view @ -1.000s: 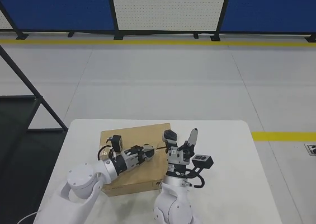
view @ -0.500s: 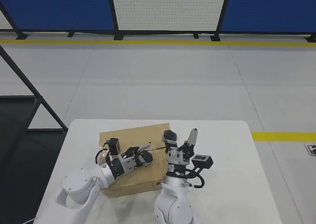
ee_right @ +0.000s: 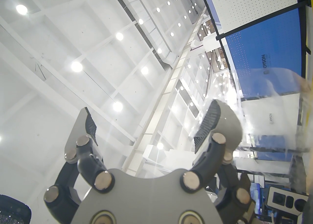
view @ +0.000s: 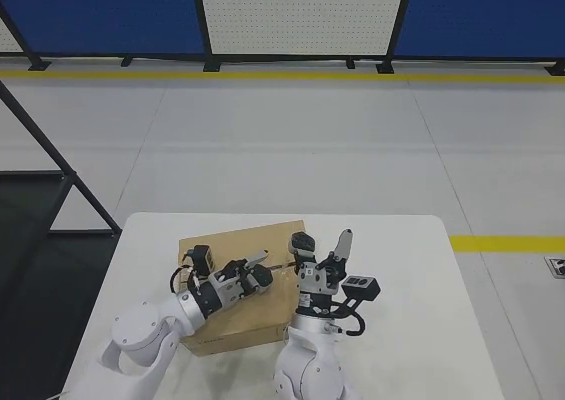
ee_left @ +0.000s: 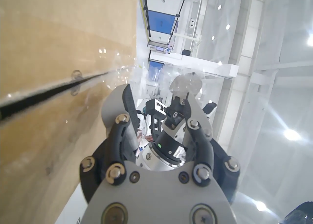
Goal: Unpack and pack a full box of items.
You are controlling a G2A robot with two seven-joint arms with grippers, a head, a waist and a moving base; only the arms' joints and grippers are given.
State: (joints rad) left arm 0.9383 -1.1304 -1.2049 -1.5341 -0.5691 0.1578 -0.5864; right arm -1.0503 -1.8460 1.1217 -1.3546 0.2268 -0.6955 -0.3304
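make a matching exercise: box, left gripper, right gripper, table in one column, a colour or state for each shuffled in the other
1 box
2 left gripper
3 right gripper
4 table

a white
b open, aimed up at the ceiling
c brown cardboard
d open, over the box

Pairs: 1-c, 2-d, 3-b, 4-a

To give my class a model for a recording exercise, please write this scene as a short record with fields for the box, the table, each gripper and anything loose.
Box: cardboard box, flaps shut, with a dark seam along its top
Table: white table, with the box on it
Left gripper: left gripper, open, close over the box top by the seam
Right gripper: right gripper, open, pointing up at the ceiling, holding nothing
Loose: what looks like clear tape, crinkled, sticking out past the box edge at the seam's end
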